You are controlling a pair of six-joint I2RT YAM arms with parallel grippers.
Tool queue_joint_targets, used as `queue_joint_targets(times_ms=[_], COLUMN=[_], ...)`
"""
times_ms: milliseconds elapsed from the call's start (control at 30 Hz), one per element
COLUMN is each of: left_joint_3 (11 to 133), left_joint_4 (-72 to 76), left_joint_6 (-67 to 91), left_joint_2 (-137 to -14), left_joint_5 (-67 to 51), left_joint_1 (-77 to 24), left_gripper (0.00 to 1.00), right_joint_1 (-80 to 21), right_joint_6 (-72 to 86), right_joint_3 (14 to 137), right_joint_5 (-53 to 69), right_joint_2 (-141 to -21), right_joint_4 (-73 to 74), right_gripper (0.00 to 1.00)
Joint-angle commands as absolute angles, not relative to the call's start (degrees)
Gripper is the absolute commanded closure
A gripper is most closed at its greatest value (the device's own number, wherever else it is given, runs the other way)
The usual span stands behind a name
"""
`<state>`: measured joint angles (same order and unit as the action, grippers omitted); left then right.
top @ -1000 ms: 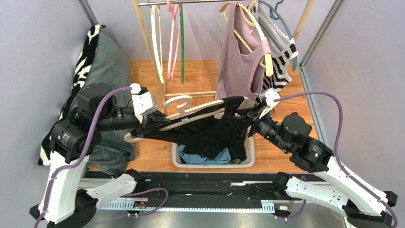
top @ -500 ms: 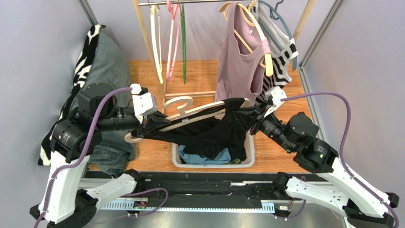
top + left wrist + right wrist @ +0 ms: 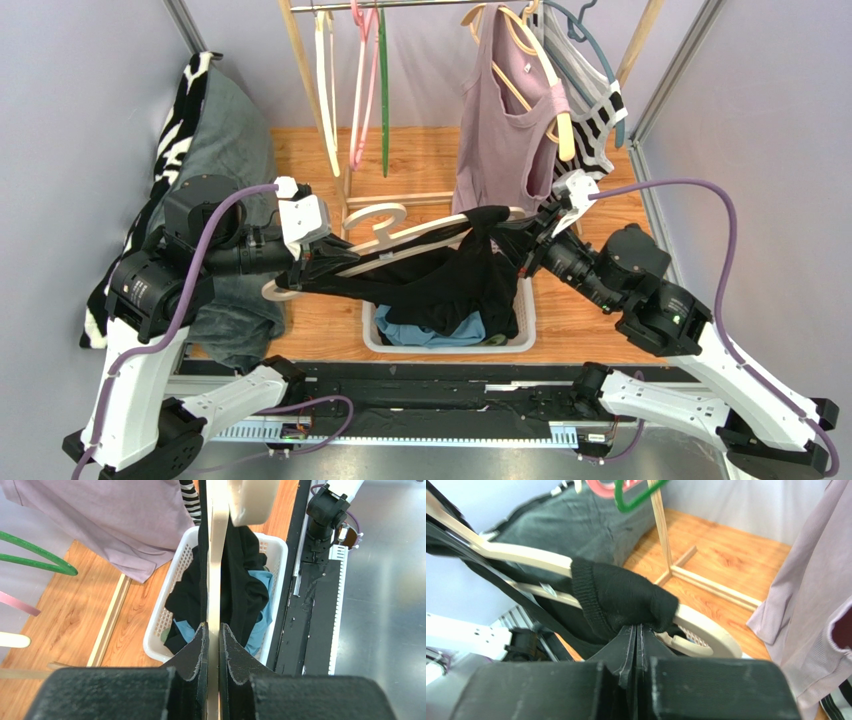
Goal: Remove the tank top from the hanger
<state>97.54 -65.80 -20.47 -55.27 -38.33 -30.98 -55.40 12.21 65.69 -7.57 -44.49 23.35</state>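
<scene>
Nearest, the white slotted plastic laundry basket [image 3: 527,322] sits on the orange wooden floor [image 3: 420,160], just beyond the arm bases, with a light blue garment [image 3: 410,332] bunched inside.

Above it hangs the black knit tank top [image 3: 450,285], its body sagging into the basket. It is draped on a cream wooden hanger [image 3: 420,235] that is held slantwise across the scene, low on the left and higher on the right.

On the left, the left gripper [image 3: 212,630] is clamped on the hanger's low end, the thin wood squeezed between both fingers.

On the right, the right gripper [image 3: 638,627] has its jaws pressed fully together. They nip the lower edge of the tank top's strap where it wraps the hanger's rounded right end.

Farther back on the right, a mauve tank top [image 3: 505,140] and a black-and-white striped garment [image 3: 600,110] hang on the rack. Left of those hang a green hanger [image 3: 383,90] and a pink hanger [image 3: 362,70]. A grey cushion [image 3: 235,130] leans against the far left wall.
</scene>
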Motion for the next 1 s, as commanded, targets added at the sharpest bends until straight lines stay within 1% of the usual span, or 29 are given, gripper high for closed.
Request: queue_joint_targets(times_ms=[0, 200, 333, 533, 733, 900, 967], left_joint_3=[97.56, 97.82, 98.35, 98.26, 98.96, 101.6, 103.09], left_joint_4=[-64.51, -64.69, -64.95, -66.44, -66.8, -66.88, -66.88], left_joint_6=[-21.27, -21.45, -21.36, -22.58, -22.76, -22.59, -22.59], left_joint_2=[-54.58, -54.49, -54.49, -54.32, -53.53, -53.7, -54.14], left_joint_5=[-39.38, -39.46, -39.9, -40.87, -41.74, -42.01, -42.27], left_joint_1=[-30.67, -30.67, -30.67, -30.67, -30.67, -30.67, -30.67], left_gripper=[1.0, 1.0, 1.0, 1.0, 1.0, 1.0, 1.0], right_joint_1=[-55.63, -55.63, -55.63, -55.63, -55.37, -54.4, -54.23], right_joint_6=[11.87, 8.97, 8.0, 6.07, 1.67, 5.26, 5.89], right_joint_3=[70.05, 68.73, 69.26, 72.06, 73.66, 69.09, 67.07], right_joint_5=[-11.33, -23.19, -32.06, -39.72, -44.12, -39.91, -35.7], right_joint_2=[-41.23, -36.04, -35.33, -37.17, -41.57, -40.87, -40.69], right_joint_4=[24.68, 28.12, 29.62, 29.18, 33.22, 36.82, 39.45], right_gripper=[1.0, 1.0, 1.0, 1.0, 1.0, 1.0, 1.0])
